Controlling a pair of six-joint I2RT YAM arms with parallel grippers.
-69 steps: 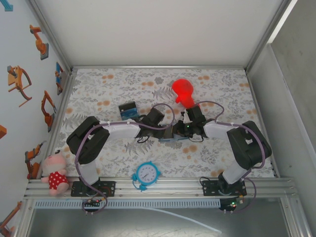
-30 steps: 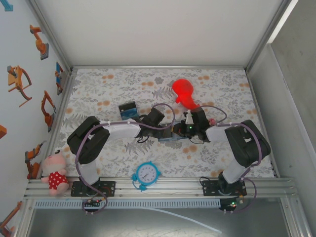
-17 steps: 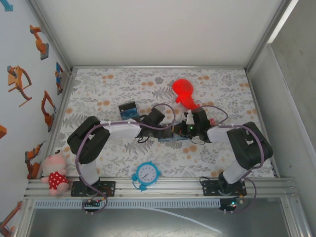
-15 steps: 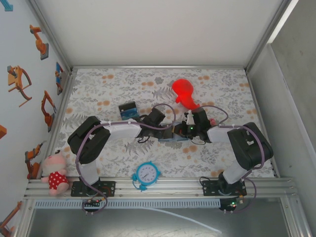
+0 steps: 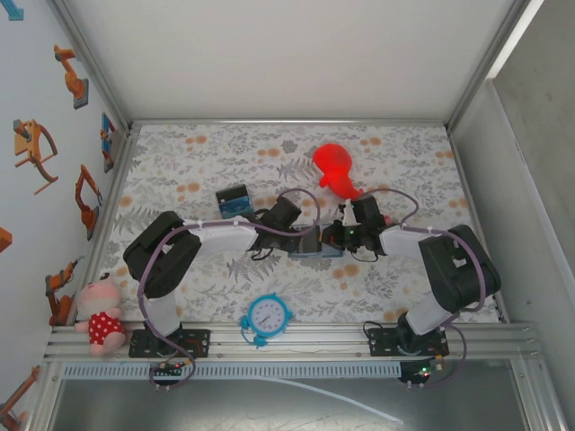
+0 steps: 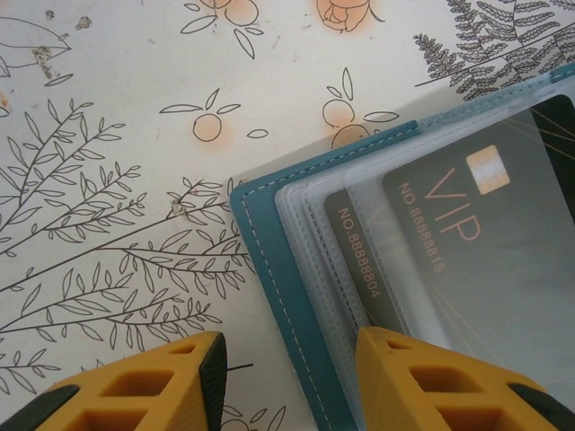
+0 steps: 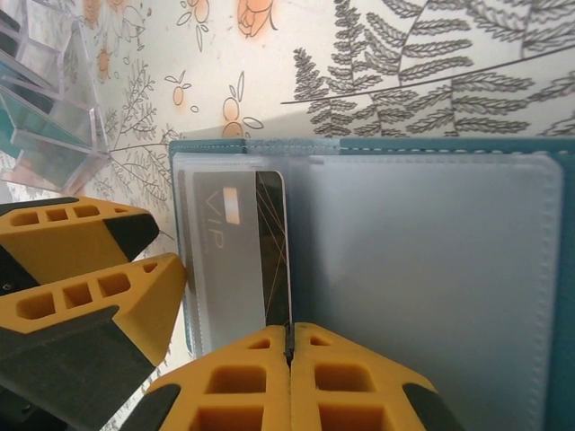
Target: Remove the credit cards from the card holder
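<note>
Right gripper (image 7: 289,334) first: its yellow fingers are pressed flat together, no gap at all, and the long edge of a dark card (image 7: 235,251) runs straight into their seam, though whether the card is actually nipped I cannot tell. That card lies under a clear sleeve in the holder (image 7: 404,146), which is spread open and flat on the cloth (image 6: 135,135) right ahead of those jaws. Over to the left gripper (image 6: 287,346): jaws stand partly apart and clamp nothing, one finger over the bare cloth, the other over the stacked sleeves (image 6: 310,224), with the holder's teal edge lying between them. From above, the two grippers meet nose to nose over the holder. Beyond the right jaws sits a red toy (image 5: 334,168); beyond the left jaws, a striped box (image 5: 234,199). Back toward the bases, behind both jaws, lies a blue clock (image 5: 267,316), and far out past the left arm's base, a plush (image 5: 101,321).
</note>
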